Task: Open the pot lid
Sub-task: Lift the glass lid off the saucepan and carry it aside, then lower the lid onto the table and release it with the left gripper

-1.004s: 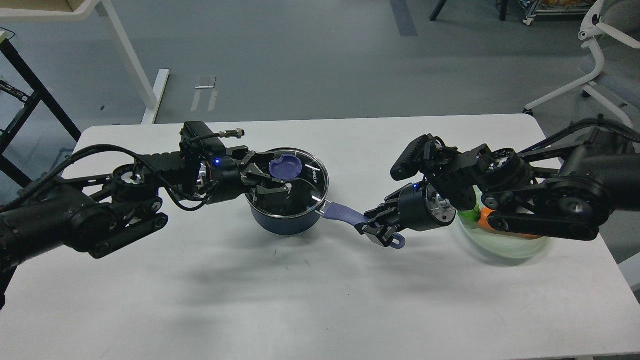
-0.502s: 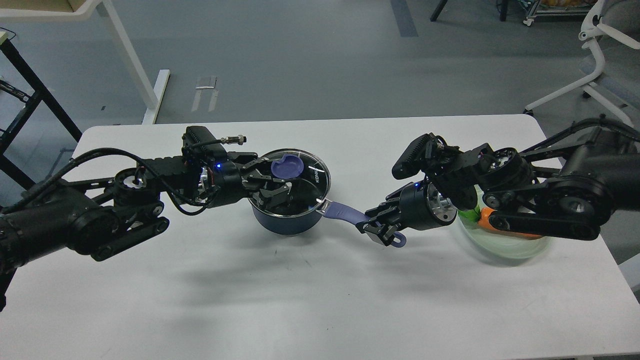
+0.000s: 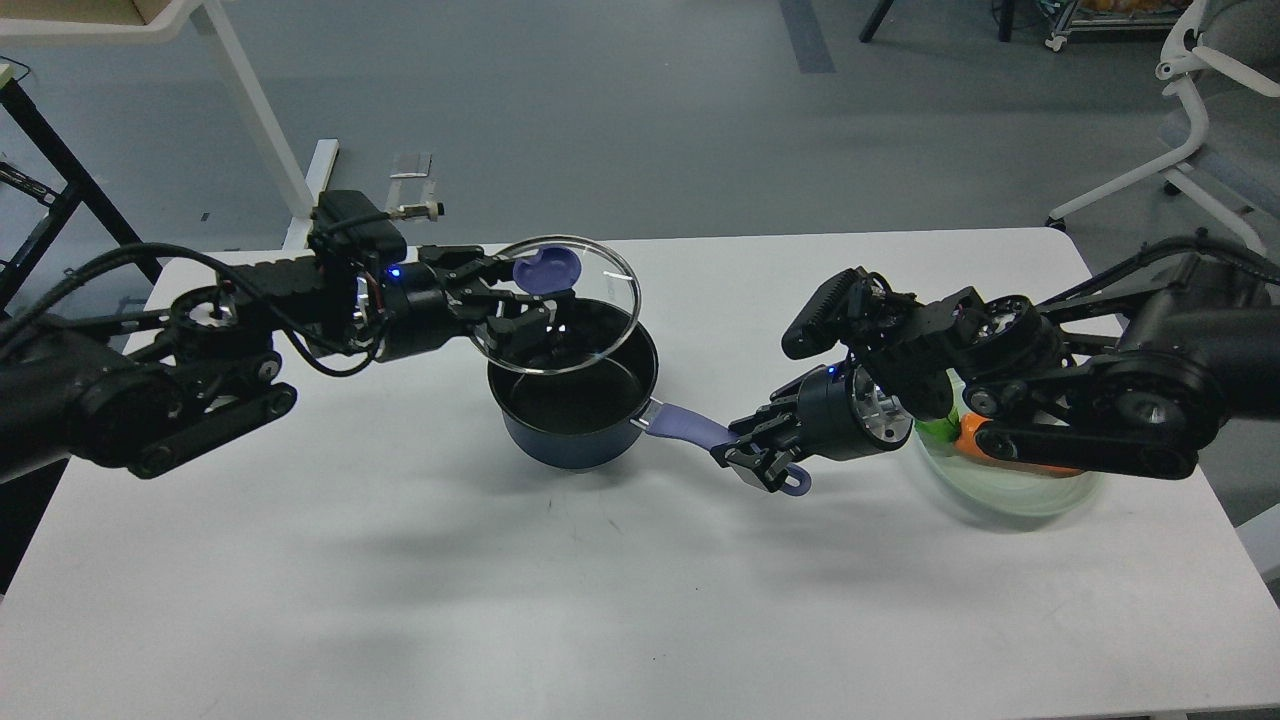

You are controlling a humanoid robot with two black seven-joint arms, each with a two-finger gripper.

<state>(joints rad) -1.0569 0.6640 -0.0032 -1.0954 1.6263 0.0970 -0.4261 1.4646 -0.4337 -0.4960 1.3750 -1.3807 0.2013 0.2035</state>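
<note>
Glass lid [image 3: 556, 305] held raised and tilted above the saucepan [image 3: 575, 400] on the desk [image 3: 500, 580].

The left end effector [image 3: 522, 298] is clamped at the lid's knob; the right end effector [image 3: 752, 462] is closed on the saucepan handle, its fingers partly hidden.

Glass lid [image 3: 560, 305] above open pot [image 3: 575, 405]

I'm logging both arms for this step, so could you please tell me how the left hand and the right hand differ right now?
The left hand is raised above the table, while the right hand sits low near the tabletop. The left hand grips the lid at its purple knob, holding it lifted and tilted over the pot; the right hand clamps the pot's lavender handle near its far end. Both are black and shut on something.
</note>
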